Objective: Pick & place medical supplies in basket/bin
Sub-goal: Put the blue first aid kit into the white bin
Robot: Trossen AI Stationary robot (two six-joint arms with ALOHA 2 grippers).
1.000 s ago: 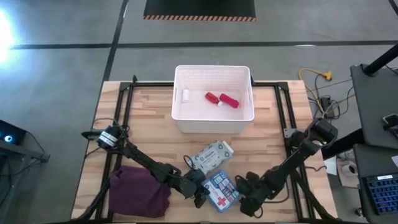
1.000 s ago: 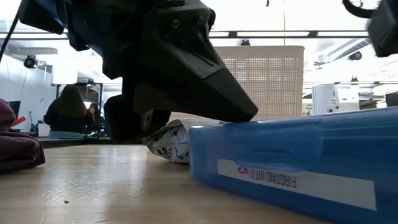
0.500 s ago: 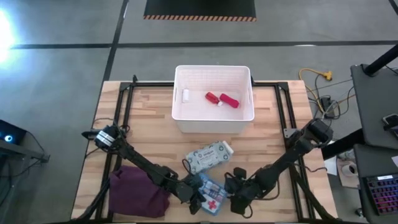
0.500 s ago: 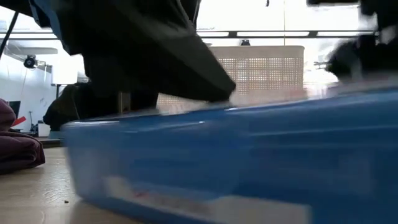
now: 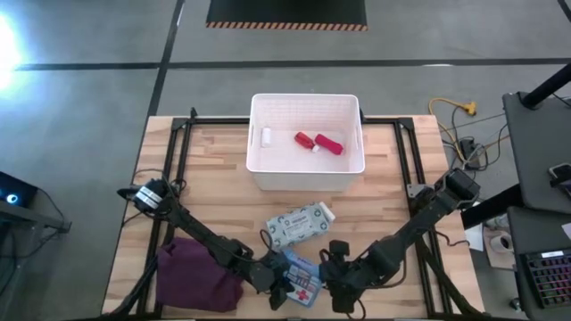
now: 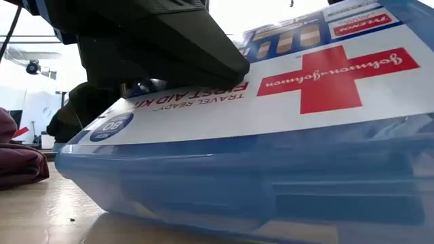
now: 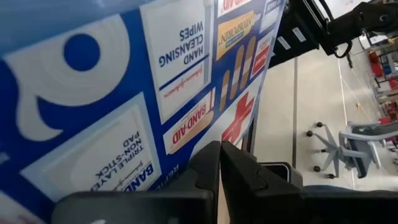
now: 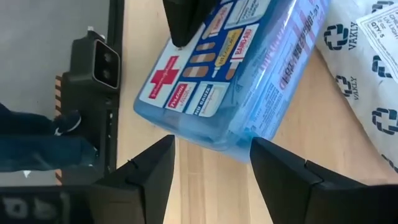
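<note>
Shifted toward the table's front edge and tilted up, the blue first-aid box (image 5: 301,283) sits between the closed left gripper (image 5: 278,292) and open-fingered right gripper (image 5: 328,283).

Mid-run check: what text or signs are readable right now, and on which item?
On the blue first-aid box:
"HAND CLEANSING WIPES"
"BAND-AID"
"NON-STICK PAD"
"Johnson & Johnson", beside a red cross
"FIRST AID KIT", "TRAVEL READY"
"80" in a round badge

On the grey-green packet:
"VAKLY", repeated with a cross logo
"QTY: 5"

Some of the box's other panels are too small to read.
</note>
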